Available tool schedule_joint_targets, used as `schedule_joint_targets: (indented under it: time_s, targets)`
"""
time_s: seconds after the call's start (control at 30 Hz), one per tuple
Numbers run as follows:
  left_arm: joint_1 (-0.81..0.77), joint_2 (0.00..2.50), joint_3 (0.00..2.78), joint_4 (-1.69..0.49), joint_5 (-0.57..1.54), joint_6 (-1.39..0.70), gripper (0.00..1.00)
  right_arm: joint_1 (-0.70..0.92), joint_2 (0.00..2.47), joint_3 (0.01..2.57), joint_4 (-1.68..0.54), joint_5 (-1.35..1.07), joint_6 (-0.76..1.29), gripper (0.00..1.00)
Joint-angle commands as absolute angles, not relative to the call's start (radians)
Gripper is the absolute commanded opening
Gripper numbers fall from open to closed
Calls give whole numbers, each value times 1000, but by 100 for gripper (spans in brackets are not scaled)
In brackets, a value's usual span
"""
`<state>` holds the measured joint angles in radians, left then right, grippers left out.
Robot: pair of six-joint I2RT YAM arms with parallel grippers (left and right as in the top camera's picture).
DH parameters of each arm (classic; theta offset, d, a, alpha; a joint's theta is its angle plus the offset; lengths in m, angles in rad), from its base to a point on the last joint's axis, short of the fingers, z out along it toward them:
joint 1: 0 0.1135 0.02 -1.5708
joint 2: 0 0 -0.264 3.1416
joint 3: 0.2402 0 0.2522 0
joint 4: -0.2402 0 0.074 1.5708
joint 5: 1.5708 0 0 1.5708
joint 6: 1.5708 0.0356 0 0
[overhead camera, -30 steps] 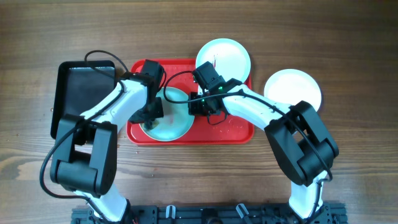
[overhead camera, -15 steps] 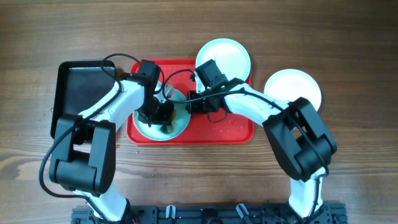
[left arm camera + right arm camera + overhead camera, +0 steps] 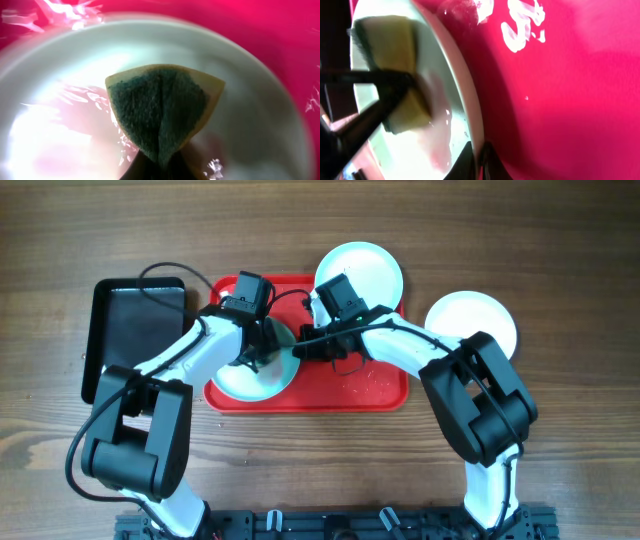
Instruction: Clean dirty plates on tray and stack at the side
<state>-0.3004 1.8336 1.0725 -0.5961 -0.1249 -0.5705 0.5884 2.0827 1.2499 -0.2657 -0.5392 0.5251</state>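
Left gripper point(image 3: 159, 171) is clamped shut on a folded sponge point(image 3: 160, 115), green scrubby side facing the wrist camera, yellow edge round it. The sponge is pressed on the inside of the mint plate point(image 3: 250, 100), roughly mid-plate. Right gripper point(image 3: 476, 161) is pinched tight on that same plate's rim on the side towards the middle of the tray, so it's basically acting as a clamp while the other arm scrubs.

The plate sits in the left half of the red tray point(image 3: 370, 392). There's a pinkish wet patch on it in the left wrist view. That could be leftover sauce or just the tray's colour reflecting, I honestly can't tell. There are soapy white smears on the tray floor next to it too.

For doing this step well, my take:
- keep the rim pinch firm, since a wet plate on wet plastic will probably skate the moment the sponge pushes sideways
- run the sponge in overlapping passes across that pinkish patch, not just the centre
- press flat, because too much weight near the free edge could tip the plate against the pinch
- steer the sponge clear of the right gripper's fingers

Further out, a second plate point(image 3: 365, 265) lies across the tray's far rim, half on and half off. A third plate point(image 3: 480, 315) sits off the tray on the worktop point(image 3: 560, 450) to the right, which looks like the stacking spot. The black tray point(image 3: 135, 310) is off to the left, not involved.
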Motion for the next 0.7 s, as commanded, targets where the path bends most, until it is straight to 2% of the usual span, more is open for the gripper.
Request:
schedule_joint_targets:
  time_s: [0.0, 0.1, 0.3, 0.37, 0.57, 0.67]
  targets:
    - [-271, 1879, 1039, -702, -481, -756, 4, 601, 2105, 1251, -278, -621, 500, 4]
    - [-271, 1879, 1039, -765, -312, -664, 4, 601, 2105, 1251, -280, -621, 500, 4]
    - [-271, 1879, 1039, -809, 523, -100, 4, 601, 2105, 1251, -282, -618, 500, 4]
    - [-273, 1879, 1039, -821, 685, 1, 4, 601, 2105, 1251, -281, -618, 501, 4]
    - [-274, 1879, 1039, -713, 718, -9, 4, 601, 2105, 1251, -281, -618, 501, 4]
    - [-274, 1879, 1039, -593, 540, -164, 4, 601, 2105, 1251, -281, -618, 501, 5]
